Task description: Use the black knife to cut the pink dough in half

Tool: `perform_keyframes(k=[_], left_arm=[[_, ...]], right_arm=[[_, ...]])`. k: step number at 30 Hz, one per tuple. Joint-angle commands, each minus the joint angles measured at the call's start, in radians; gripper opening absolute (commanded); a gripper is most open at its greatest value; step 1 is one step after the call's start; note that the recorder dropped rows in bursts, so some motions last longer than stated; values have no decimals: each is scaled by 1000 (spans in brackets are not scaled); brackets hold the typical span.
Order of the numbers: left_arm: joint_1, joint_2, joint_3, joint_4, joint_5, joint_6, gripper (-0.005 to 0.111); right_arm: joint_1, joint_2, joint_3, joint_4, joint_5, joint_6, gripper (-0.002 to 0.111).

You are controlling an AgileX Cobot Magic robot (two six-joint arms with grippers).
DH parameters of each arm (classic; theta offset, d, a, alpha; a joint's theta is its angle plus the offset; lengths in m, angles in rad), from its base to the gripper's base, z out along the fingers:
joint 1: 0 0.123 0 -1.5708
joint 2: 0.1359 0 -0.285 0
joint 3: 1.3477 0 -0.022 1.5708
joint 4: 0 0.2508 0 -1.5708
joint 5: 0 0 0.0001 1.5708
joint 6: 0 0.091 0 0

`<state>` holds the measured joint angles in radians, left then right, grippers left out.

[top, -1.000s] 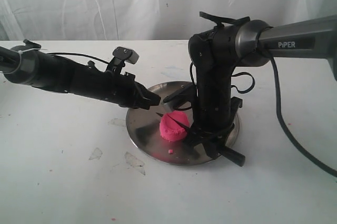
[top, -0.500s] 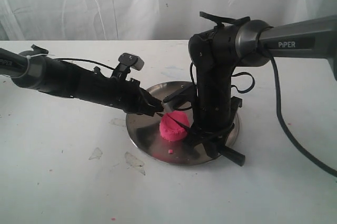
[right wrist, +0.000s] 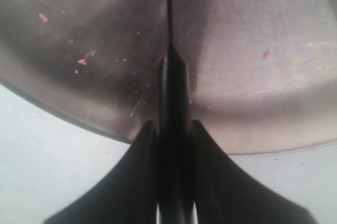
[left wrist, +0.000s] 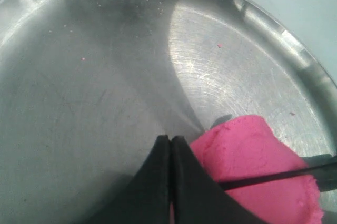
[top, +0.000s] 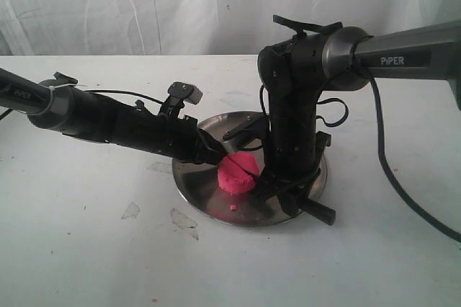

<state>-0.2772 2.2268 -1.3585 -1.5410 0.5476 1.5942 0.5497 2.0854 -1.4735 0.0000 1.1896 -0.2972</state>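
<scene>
On the steel plate (top: pixel 194 177), right hand (right wrist: pixel 171 129) clamps the black knife (left wrist: pixel 274 174) across the pink dough (top: pixel 238 174); left hand (left wrist: pixel 171 148), fingers together, touches it.

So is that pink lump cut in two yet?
Not yet. The dough shows as one lump, with the knife lying across its top.

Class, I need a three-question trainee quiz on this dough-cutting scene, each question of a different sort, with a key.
1. True or false: the pink dough lies on the bare table, off the steel plate.
2. Multiple choice: the black knife is held by A) the left gripper, B) the right gripper, C) neither.
3. Fill in: the left gripper's jaws are ____ beside the dough.

Key: 1 false, it sits on the plate. 2 B. 3 shut.
</scene>
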Motion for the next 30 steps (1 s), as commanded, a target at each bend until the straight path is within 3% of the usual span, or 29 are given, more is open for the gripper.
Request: perform_keyframes(k=[1,10,20,30], left_arm=[[-4,18,8,39,-4,2,0],[2,-24,6,39,-52,7,0],[86,-126,6,39,-30,-1,0],[86,-126,6,36,-28,-1,0]], right_arm=[[2,-1,-2,0,-6,-10,0],[2,-1,-2,0,25,-10,0],[2,-3,-2,0,31,-10,0],[48,-19,-2,12,31,-18,0]])
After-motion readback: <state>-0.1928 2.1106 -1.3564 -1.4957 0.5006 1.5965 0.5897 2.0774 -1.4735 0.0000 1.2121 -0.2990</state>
